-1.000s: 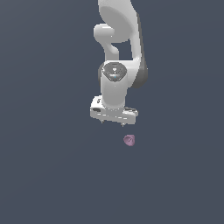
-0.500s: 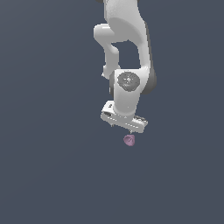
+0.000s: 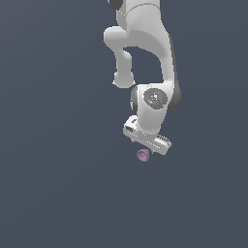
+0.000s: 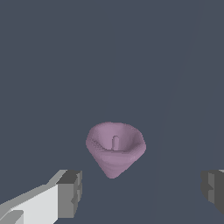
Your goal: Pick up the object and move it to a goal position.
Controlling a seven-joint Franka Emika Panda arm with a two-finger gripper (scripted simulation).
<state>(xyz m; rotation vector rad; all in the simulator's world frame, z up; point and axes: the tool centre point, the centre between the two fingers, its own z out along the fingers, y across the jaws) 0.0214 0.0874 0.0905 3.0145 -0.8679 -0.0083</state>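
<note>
the whole white arm (image 3: 145, 53) is shown only in the exterior view, bent down over the plain dark grey surface (image 3: 53, 184), with the gripper (image 3: 145, 145) just above the object (image 3: 143, 155). there the object is seen as a small mauve blob directly under the gripper's lower edge, and its shape cannot be made out; the fingers cannot be told apart either.

in the wrist view the object (image 4: 115, 147) is revealed as a cone-like form: a wide, ringed rim around a shallow hollow, a small upright peg at the middle of the hollow, and a body that narrows to a blunt tip. the long axis runs from rim to tip, and the tip is pointed toward the camera's near side. the jaws are seen wide apart, one grey-padded finger (image 4: 70, 194) on each side of the object, with clear gaps between pads and object.
</note>
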